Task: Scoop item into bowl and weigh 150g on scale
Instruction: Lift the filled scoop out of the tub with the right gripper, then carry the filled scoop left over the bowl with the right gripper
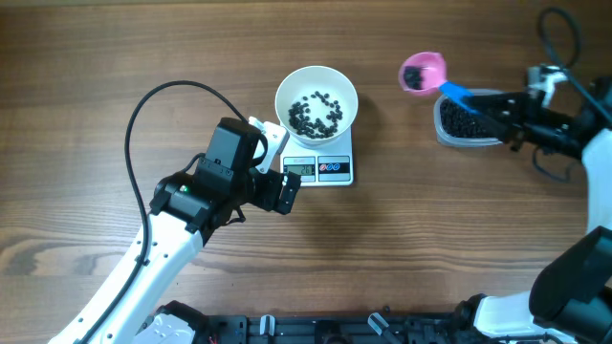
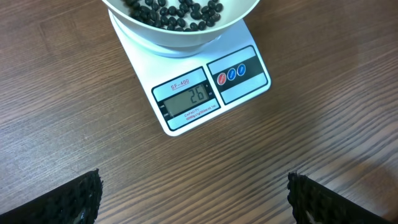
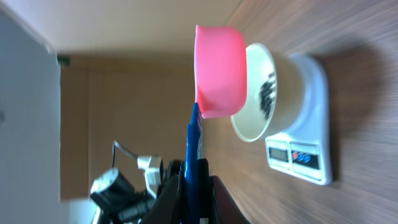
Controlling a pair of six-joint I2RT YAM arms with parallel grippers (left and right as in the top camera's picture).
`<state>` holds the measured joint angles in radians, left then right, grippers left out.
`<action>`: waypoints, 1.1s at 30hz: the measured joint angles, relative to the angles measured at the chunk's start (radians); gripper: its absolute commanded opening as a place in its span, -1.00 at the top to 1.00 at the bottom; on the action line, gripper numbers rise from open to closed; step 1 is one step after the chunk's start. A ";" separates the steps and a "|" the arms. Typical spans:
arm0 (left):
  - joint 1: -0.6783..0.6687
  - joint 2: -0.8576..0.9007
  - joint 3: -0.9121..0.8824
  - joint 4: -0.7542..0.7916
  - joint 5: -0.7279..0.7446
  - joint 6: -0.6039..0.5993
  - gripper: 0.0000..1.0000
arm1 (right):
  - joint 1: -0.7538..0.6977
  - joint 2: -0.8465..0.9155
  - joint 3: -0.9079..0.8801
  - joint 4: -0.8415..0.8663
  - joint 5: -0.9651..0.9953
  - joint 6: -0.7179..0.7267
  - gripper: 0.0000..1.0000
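Pinched tight in my right gripper [image 3: 191, 183]: blue handle [image 3: 194, 146]. Pink scoop [image 3: 219, 71] is level and loaded with beans [image 1: 415, 75], between tub [image 1: 466, 124] and bowl [image 3: 287, 93]. Bowl sits on scale [image 3: 314, 106] with a thin layer of beans inside; display [image 2: 186, 98] reads 26. Left gripper [image 2: 196, 199] is spread wide, near scale. Step: carrying a load. Next, I judge: reach over rim, tip slowly.
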<state>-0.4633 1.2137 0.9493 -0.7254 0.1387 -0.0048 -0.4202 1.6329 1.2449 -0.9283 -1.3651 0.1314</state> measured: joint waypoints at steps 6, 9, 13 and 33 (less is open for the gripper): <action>0.000 0.000 0.000 0.000 0.000 0.000 -1.00 | 0.164 0.000 -0.001 0.116 -0.003 0.005 0.91; 0.000 0.000 0.000 0.000 0.000 0.000 -1.00 | 0.227 0.000 -0.001 0.174 0.015 0.026 0.92; 0.000 0.000 0.000 0.000 0.000 0.000 -1.00 | 0.321 0.000 -0.001 0.240 0.126 0.075 0.91; 0.000 0.000 0.000 0.000 0.000 0.000 -0.99 | 0.577 -0.007 -0.002 0.365 0.657 0.077 0.91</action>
<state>-0.4629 1.2137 0.9493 -0.7254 0.1387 -0.0048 0.1570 1.6257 1.2430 -0.5636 -0.7082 0.2085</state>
